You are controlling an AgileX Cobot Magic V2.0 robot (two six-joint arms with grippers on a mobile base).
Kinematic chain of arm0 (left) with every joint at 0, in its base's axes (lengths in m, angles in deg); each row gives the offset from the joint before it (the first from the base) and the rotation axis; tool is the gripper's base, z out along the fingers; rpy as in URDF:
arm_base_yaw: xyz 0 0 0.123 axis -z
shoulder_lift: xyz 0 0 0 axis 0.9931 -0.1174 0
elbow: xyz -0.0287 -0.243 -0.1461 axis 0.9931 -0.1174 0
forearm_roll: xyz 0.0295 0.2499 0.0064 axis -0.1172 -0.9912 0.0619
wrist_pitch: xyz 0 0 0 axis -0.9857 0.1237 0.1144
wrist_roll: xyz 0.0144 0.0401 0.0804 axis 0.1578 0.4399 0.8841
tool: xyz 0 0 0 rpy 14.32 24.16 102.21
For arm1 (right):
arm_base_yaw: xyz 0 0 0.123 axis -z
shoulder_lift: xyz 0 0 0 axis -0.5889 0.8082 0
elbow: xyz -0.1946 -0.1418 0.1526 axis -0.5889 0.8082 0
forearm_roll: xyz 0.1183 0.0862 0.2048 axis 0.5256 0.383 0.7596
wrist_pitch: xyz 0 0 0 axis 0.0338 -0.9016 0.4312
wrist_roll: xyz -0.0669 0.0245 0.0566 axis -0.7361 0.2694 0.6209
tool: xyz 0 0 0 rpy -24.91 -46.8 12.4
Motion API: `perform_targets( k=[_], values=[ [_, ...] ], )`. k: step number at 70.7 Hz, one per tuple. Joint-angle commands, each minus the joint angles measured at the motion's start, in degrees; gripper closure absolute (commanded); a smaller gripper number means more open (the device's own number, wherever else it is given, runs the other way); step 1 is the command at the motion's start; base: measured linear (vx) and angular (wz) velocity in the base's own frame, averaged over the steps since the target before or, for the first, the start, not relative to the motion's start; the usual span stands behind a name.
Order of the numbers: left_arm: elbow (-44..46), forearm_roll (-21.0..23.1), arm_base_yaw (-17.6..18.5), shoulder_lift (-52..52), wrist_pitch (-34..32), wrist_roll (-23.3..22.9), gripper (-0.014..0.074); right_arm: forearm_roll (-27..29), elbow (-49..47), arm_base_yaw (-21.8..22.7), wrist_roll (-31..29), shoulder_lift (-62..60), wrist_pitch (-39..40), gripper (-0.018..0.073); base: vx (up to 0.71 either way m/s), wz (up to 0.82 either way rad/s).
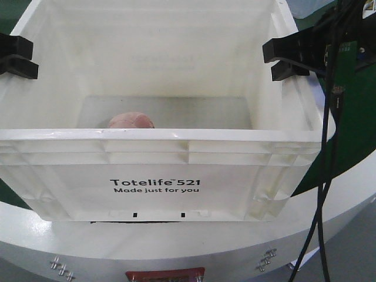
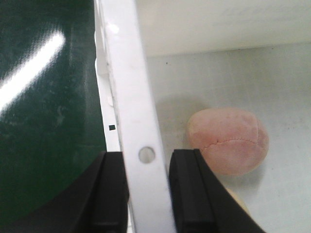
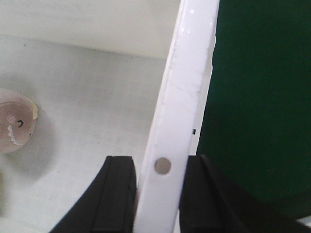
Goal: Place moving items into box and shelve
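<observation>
White box (image 3: pixel 187 73) rim runs top centre to bottom centre, slightly tilted. right gripper (image 3: pixel 158 166) at bottom, black fingers (image 3: pixel 119 194) pressed against either side of rim. Pinkish moving item (image 3: pixel 14 127) at left edge, on box floor. Dark green surface (image 3: pixel 262 97) on right.

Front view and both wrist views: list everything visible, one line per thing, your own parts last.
white rectangular plastic crate: one, white with black "Totelife 521" print, centre, above the platform.
small rounded brownish-pink soft lump: one, pink with a pale strip, crate floor, left of centre.
round white platform: one, white, below the crate.
green surface: one, dark green, outside both crate sides.
black cables: at least two, black, hanging at right.
left gripper: one, black fingers clamped across the crate's left rim.
right gripper: one, black fingers clamped across the right rim.
</observation>
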State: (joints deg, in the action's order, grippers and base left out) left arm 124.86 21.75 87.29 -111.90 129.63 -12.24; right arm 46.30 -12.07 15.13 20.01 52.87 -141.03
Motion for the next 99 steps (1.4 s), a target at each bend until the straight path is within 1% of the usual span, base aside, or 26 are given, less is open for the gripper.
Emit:
perform_targets(
  k=[1,26,42,99],
  values=[
    [2.7,2.6,0.3,2.3,-5.7,1.4,0.0613,1.1,-2.5,0.1,-1.6,-2.8,6.2,0.0571,-0.13,0.01],
    [2.7,2.6,0.3,2.3,-5.7,1.4,0.0613,1.1,-2.5,0.1,-1.6,-2.8,6.1,0.0571,-0.18,0.05],
    [2.7,2.6,0.3,2.3,-5.7,1.4,0.0613,1.1,-2.5,0.1,-1.6,-2.8,6.1,0.0571,-0.18,0.29],
    [2.7,2.6,0.3,2.3,-5.7,1.4,0.0613,1.1,-2.5,0.1,-1.6,-2.8,6.1,0.0571,-0.16,0.55]
  ],
)
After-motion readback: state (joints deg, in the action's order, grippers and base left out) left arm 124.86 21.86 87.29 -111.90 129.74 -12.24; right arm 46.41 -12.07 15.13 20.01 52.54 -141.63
